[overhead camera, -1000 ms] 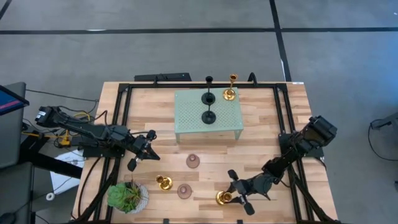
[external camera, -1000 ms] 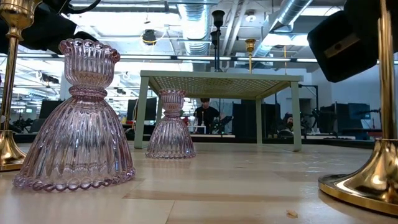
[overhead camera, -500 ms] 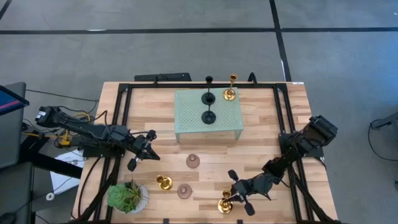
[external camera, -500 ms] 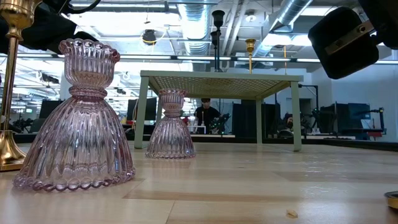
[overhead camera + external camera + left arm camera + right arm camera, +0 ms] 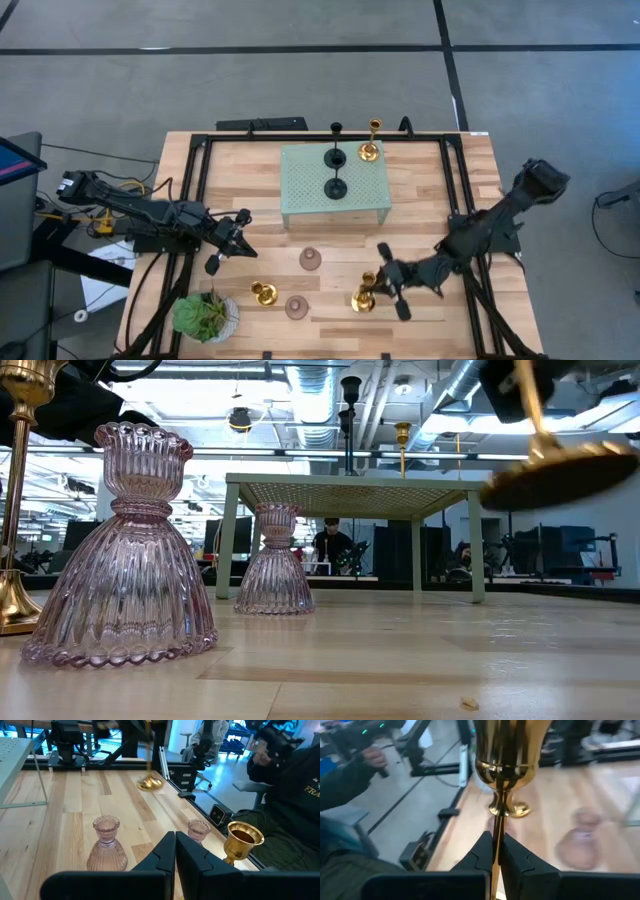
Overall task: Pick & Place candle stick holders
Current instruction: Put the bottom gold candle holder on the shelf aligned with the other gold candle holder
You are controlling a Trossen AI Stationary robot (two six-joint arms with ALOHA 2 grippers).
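Count of candle stick holders: seven. Two black, three gold, two pink glass.

Taking the pale green perforated platform (image 5: 335,186) as landmark: two black holders (image 5: 336,157) (image 5: 336,188) stand upright on its top, one behind the other, and a gold holder (image 5: 369,151) stands at its far right corner. A slim black post and a gold one rise above the platform's far edge; they are the upper parts of these holders.

On the table in front of the platform: one pink holder (image 5: 311,259) nearest it, a second pink holder (image 5: 296,307) farther forward, and a gold holder (image 5: 264,293) just left of that. The pink ones are squat, ribbed, bell-shaped clear glass. A potted plant (image 5: 205,316) sits at the front left corner of the table.

The third gold holder (image 5: 364,299) is off the table, tilted, in front and to the right of the platform. The right gripper (image 5: 385,287) pinches its slim stem, fingers (image 5: 485,851) pressed to it.

The left gripper (image 5: 233,238) hangs left of the platform, fingers (image 5: 167,855) pressed together, holding nothing.
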